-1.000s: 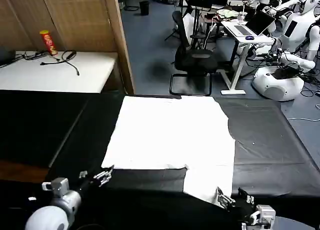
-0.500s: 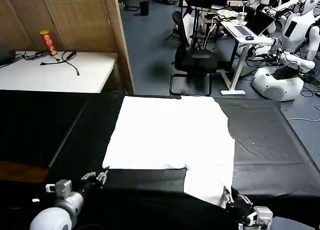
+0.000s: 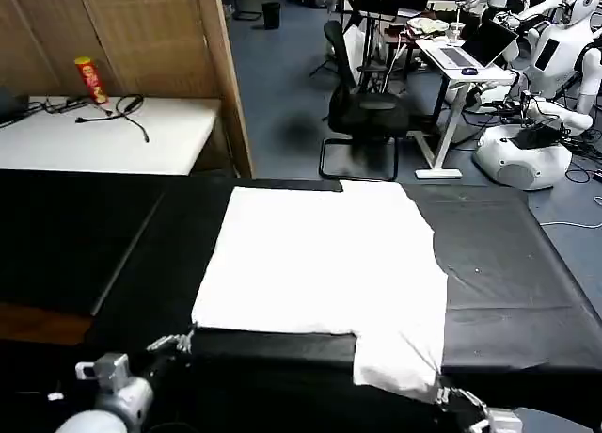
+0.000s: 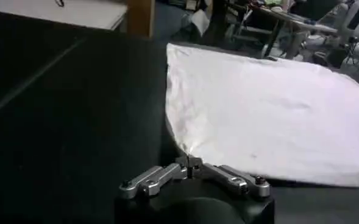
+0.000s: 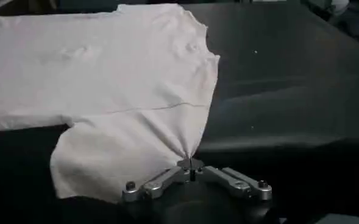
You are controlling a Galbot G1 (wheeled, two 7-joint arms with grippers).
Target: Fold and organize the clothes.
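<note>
white T-shirt (image 3: pixel 320 264) spread flat, plain side up

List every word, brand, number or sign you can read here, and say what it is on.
No text can be read.
T-shirt: the side facing up is plain white, no print showing.
Red can on the white table: it bears markings, too small to read.
Laptop on the far desk: nothing legible.
Left tool and right tool, both shut on the T-shirt's near edge: no labels legible.
</note>
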